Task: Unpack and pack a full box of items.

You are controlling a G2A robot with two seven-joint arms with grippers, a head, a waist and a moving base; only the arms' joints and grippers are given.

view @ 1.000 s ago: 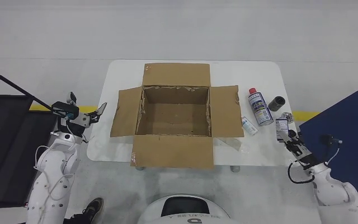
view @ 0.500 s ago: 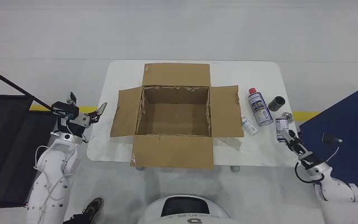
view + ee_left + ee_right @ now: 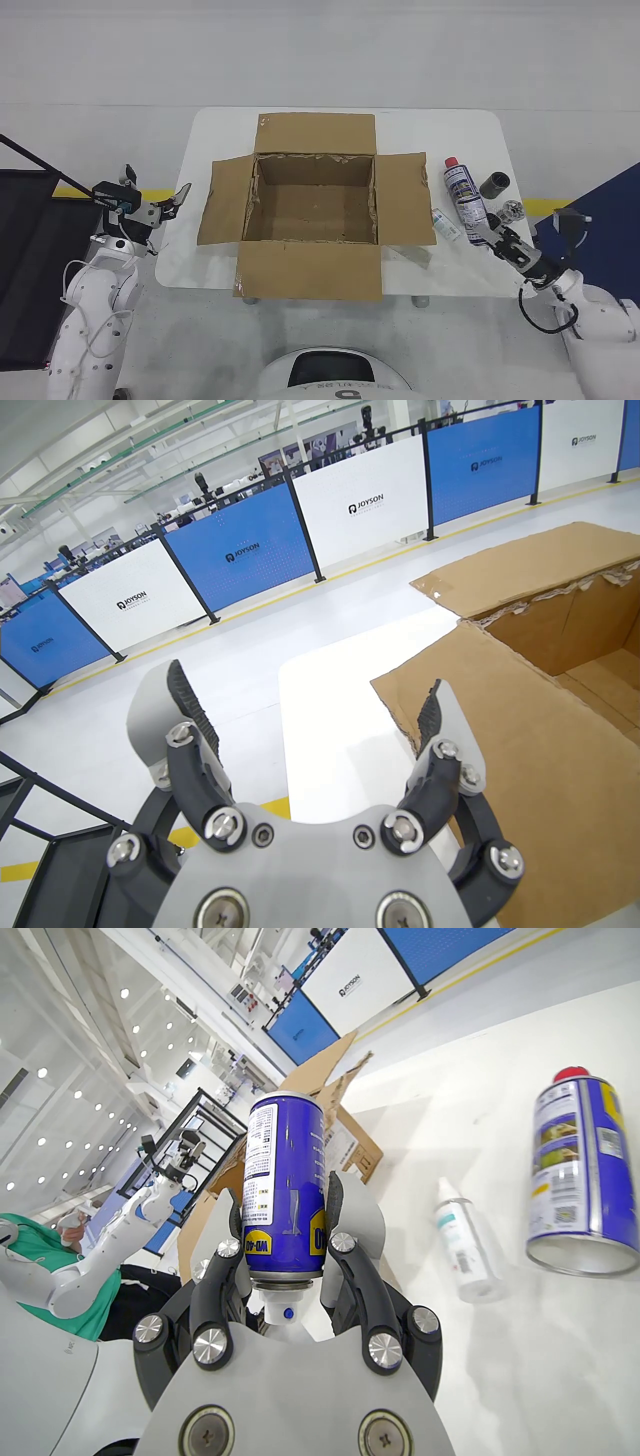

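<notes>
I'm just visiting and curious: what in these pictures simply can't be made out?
Top view: the shiny object beside the dark cylinder is too small to identify.
Left wrist view: much of the box interior is cut off by the picture's edge.
Right wrist view: the small spray can in the right gripper hides part of the box; the large spray can is clipped at the edge.

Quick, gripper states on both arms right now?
Left gripper: open, holding nothing.
Right gripper: shut on the small blue spray can, nozzle end toward the wrist.
</notes>
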